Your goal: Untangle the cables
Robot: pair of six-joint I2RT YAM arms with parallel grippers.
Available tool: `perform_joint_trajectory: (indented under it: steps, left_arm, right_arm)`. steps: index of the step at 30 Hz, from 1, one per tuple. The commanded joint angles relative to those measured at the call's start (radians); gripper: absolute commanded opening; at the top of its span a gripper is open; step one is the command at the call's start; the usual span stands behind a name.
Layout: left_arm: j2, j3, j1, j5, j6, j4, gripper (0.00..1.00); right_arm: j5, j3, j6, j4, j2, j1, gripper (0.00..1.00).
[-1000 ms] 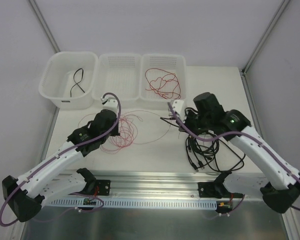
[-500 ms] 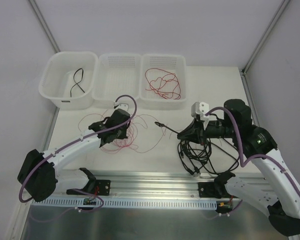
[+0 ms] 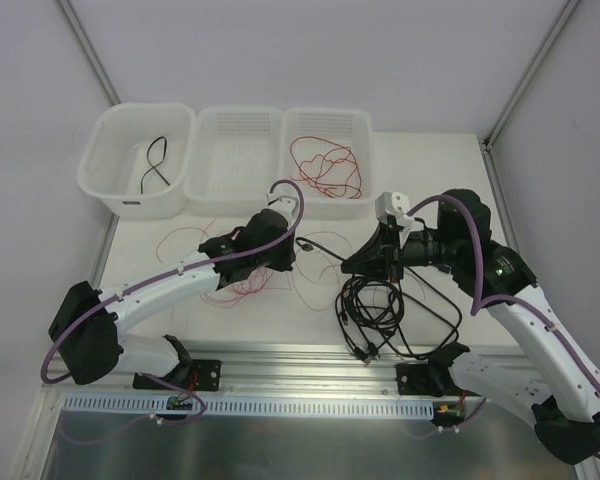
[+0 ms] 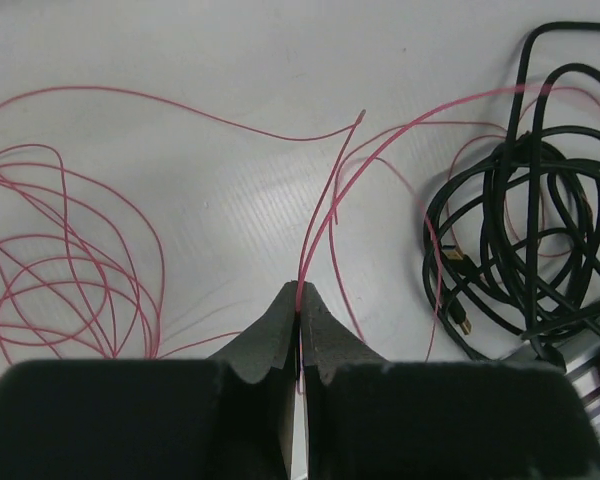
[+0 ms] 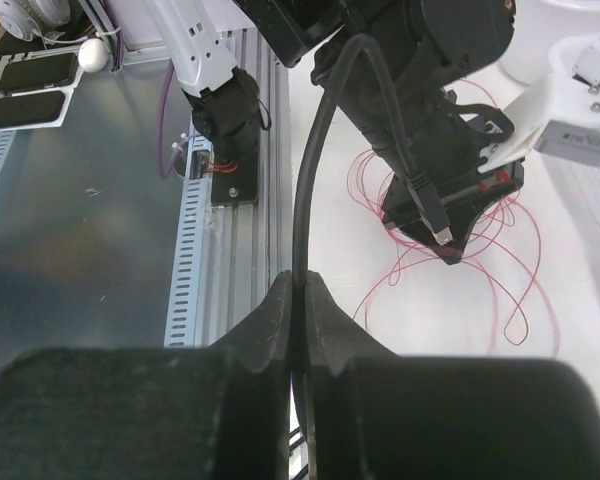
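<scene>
Top external view shows the left gripper [image 3: 286, 258] and right gripper [image 3: 350, 264] near each other over the middle of the table [image 3: 430, 170], in front of three white bins. The left bin [image 3: 108, 150] holds a short black cable [image 3: 156, 164], the right bin [image 3: 365, 128] holds a red wire [image 3: 325, 165], and I can make out nothing in the middle bin [image 3: 240, 118]. From the left wrist, the left gripper [image 4: 298, 290] is clenched on a pink wire [image 4: 322, 212]: two strands run up from the closed tips, one bending sharply back to the left and the other arcing right across a black bundle [image 4: 520, 240]. A pink coil [image 4: 60, 280] lies in loose loops on the table to the left of the fingers. From the right wrist, the right gripper [image 5: 293, 280] is clamped on a black cable [image 5: 305, 190], which rises from between the tips and bends over to a small plug [image 5: 436, 216] seen against the left arm [image 5: 420, 90]. From above, the black bundle [image 3: 375, 305] lies on the table just below the right gripper, with a strand leading up to it, and the pink coil [image 3: 242, 284] spreads under and beside the left arm.
</scene>
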Motion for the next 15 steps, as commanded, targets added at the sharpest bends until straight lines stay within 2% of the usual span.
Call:
perform_joint_trajectory:
  steps: [1,6,8,11,12,15]
  left_arm:
    - [-0.054,0.024,0.002,-0.027,0.005,0.055,0.00]
    - [-0.009,-0.017,0.016,-0.063,0.012,0.049,0.00]
    - [0.000,-0.042,0.025,-0.078,0.003,0.043,0.00]
    - [-0.026,-0.079,0.094,-0.122,-0.012,0.008,0.00]
    - [-0.069,-0.087,0.120,-0.130,-0.014,-0.004,0.00]
    - [-0.197,-0.108,0.211,-0.197,0.023,-0.065,0.00]
  right_arm:
    - [-0.034,0.018,0.007,0.102,-0.045,-0.003,0.01]
    - [0.066,0.053,0.019,0.116,-0.090,-0.002,0.01]
    - [0.153,0.085,-0.002,0.061,-0.111,-0.003,0.01]
    - [0.351,0.124,-0.059,-0.049,-0.136,-0.003,0.01]
    - [0.481,0.127,-0.079,-0.069,-0.140,-0.005,0.01]
    - [0.690,0.119,-0.092,-0.115,-0.177,-0.005,0.01]
